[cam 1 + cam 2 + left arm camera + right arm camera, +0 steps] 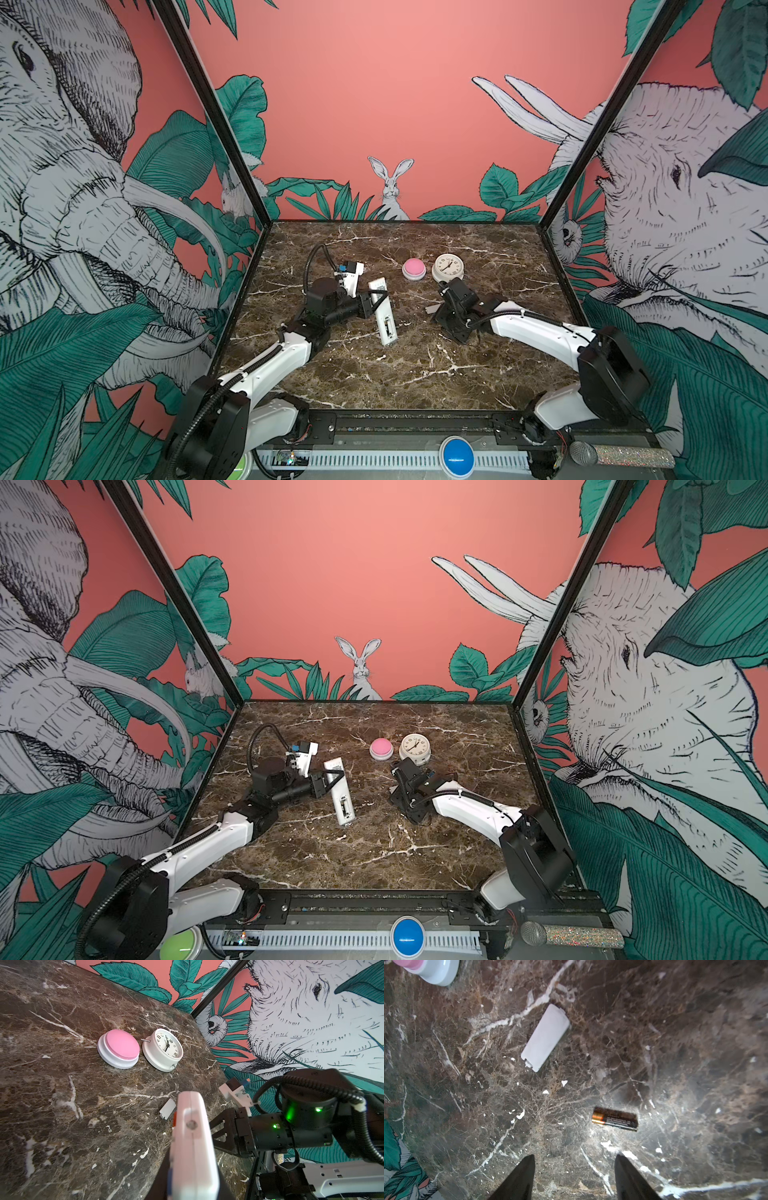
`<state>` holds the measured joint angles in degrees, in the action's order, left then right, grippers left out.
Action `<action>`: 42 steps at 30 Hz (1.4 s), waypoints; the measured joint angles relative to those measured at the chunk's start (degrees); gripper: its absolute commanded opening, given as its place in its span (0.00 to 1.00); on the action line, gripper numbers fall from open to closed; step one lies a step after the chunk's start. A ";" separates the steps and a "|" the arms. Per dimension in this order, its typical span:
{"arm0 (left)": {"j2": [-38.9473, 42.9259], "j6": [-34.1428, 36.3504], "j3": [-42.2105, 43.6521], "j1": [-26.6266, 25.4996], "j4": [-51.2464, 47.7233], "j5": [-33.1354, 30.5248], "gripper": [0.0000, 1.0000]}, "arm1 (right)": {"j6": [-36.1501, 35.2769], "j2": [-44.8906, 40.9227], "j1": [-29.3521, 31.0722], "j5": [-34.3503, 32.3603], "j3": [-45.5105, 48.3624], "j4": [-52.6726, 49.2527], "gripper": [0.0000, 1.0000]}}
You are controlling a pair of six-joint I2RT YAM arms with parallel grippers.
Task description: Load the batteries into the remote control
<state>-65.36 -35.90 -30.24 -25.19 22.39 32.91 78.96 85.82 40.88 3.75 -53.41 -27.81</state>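
Left claw (375, 300) is clamped across the middle of the remote control (383, 318), which shows its white back in both top views. Whether its near end rests on the bench (415, 374) cannot be told. Its battery recess (388, 328) lies uncovered with something dark inside, too small to make out. In the left wrist view the remote control (193, 1136) is seen end-on and blurred, and little of the claw's own fingers shows past it.

Right claw (574, 1159) stands open with nothing between its jaws. Only the two dark fingertips (527, 1167) show, the rest cut off by the frame edge. In both top views that claw is buried under its own wrist. Ahead of it on the bench lies one battery (614, 1119), black with a copper end, seen in the right wrist view alone.

Counted:
- one remote control
- one loose battery
- one white battery cover (545, 1038), lying flat apart from the battery
- one pink dome button (414, 269)
- one round white clock (448, 267) just beside the button
- two claws
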 measured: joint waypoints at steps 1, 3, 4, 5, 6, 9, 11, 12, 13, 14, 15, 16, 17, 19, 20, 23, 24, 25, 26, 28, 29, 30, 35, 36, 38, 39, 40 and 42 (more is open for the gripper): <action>0.22 0.17 0.00 0.00 -0.26 -0.11 0.00 | 0.17 0.39 0.00 0.13 0.02 0.39 0.61; 0.61 0.57 0.00 0.00 -0.63 -0.46 0.00 | 0.50 0.83 0.00 0.13 0.26 1.05 0.61; 0.81 0.68 0.02 0.00 -0.81 -0.59 0.00 | 0.59 0.92 0.00 0.13 0.59 1.36 0.61; 0.94 0.83 0.02 0.00 -0.96 -0.66 0.00 | 0.66 0.96 -0.02 0.13 0.90 1.44 0.61; 1.03 0.98 0.02 0.00 -1.11 -0.74 0.00 | 0.72 1.03 -0.02 0.11 1.16 1.44 0.61; 1.03 1.16 0.02 0.00 -1.55 -0.85 0.00 | 0.90 1.29 -0.02 0.11 1.51 1.40 0.61; 1.03 1.25 0.04 0.00 -1.60 -0.87 0.00 | 1.01 1.29 -0.04 0.11 1.66 1.40 0.61; 1.03 1.29 0.04 0.00 -1.60 -0.87 0.00 | 1.03 1.29 -0.07 0.09 1.75 1.44 0.61; 1.03 1.31 0.04 0.00 -1.60 -0.90 0.00 | 1.11 1.29 -0.07 0.09 1.84 1.44 0.61; 1.03 1.40 0.04 0.00 -1.64 -0.87 0.00 | 1.27 1.29 -0.07 0.09 1.99 1.60 0.61; 1.03 1.46 0.04 0.00 -1.68 -0.90 0.00 | 1.46 1.29 -0.15 0.07 2.36 1.92 0.61; 1.03 1.49 0.04 0.00 -1.75 -0.87 0.00 | 1.64 1.29 -0.31 0.04 2.80 2.05 0.61; 1.03 1.51 0.04 0.00 -1.84 -0.87 0.00 | 1.81 1.29 -0.44 0.02 3.21 2.19 0.61; 1.03 1.64 0.04 0.00 -1.97 -0.87 0.00 | 1.95 1.29 -0.72 -0.02 4.11 2.27 0.61; 1.03 1.66 0.04 0.00 -1.99 -0.87 0.00 | 1.95 1.29 -0.90 -0.04 4.31 2.23 0.61; 1.03 1.77 0.04 0.00 -1.99 -0.90 0.00 | 1.95 1.25 -1.60 -0.07 4.44 2.43 0.61; 1.03 1.86 0.04 0.00 -1.99 -0.92 0.00 | 2.01 1.18 -1.81 -0.07 4.50 2.73 0.61; 1.03 1.92 0.04 0.00 -1.99 -0.94 0.00 | 2.08 1.16 -2.01 -0.02 4.61 3.13 0.61; 1.03 1.99 0.04 0.00 -1.99 -0.94 0.00 | 2.10 1.16 -2.14 -0.02 4.72 3.39 0.61; 1.03 2.08 0.04 0.00 -2.01 -0.96 0.00 | 2.27 1.18 -2.32 0.02 5.07 3.78 0.61; 1.03 2.10 0.04 0.00 -2.01 -0.98 0.00 | 2.34 1.16 -2.34 0.02 5.29 3.93 0.61; 1.03 2.12 0.04 0.00 -2.05 -1.01 0.00 | 2.49 1.18 -2.38 0.09 5.51 4.20 0.61; 0.98 2.12 0.04 0.00 -2.45 -1.03 0.00 | 3.56 1.16 -2.54 0.39 6.27 5.35 0.61; 0.98 2.12 0.04 0.00 -2.43 -1.03 0.00 | 3.74 1.18 -2.54 0.50 6.36 5.55 0.61; 0.98 2.12 0.04 0.00 -2.43 -1.03 0.00 | 4.26 1.16 -2.56 0.90 6.45 6.10 0.62; 0.98 2.10 0.04 0.00 -2.43 -1.03 0.00 | 4.52 1.16 -2.58 1.14 6.47 6.40 0.62; 0.96 2.12 0.04 0.00 -2.40 -1.03 0.00 | 4.87 1.14 -2.58 1.36 6.58 6.75 0.62; 0.92 2.10 0.04 0.00 -2.40 -1.01 0.00 | 5.66 1.07 -2.58 1.70 7.06 7.63 0.62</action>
<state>-64.45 -33.80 -30.20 -25.19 19.99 31.90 84.62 86.89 38.30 5.45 -46.35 -20.18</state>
